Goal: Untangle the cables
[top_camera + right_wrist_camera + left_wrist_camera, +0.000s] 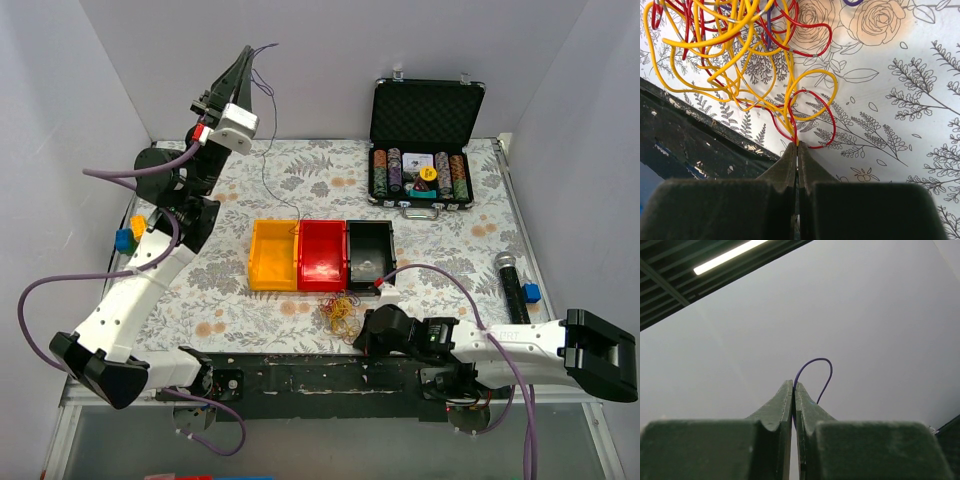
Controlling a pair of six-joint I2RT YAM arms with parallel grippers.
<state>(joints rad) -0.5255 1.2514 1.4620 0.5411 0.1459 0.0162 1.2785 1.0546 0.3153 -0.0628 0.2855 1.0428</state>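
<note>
A tangle of yellow and red cables (340, 308) lies on the flowered cloth near the front edge, below the red bin. My right gripper (362, 333) is low beside it and shut on yellow and red strands of the tangle (740, 55), pinched at the fingertips (797, 145). My left gripper (243, 62) is raised high at the back left and shut on a thin purple cable (815, 372). That purple cable (268, 165) hangs from it down to the bins.
Three bins stand in a row mid-table: yellow (273, 255), red (322, 254), black (369, 251). An open case of poker chips (421, 165) stands at the back right. A black cylinder (510, 285) lies at the right. The table's dark front edge (695, 145) is close to the tangle.
</note>
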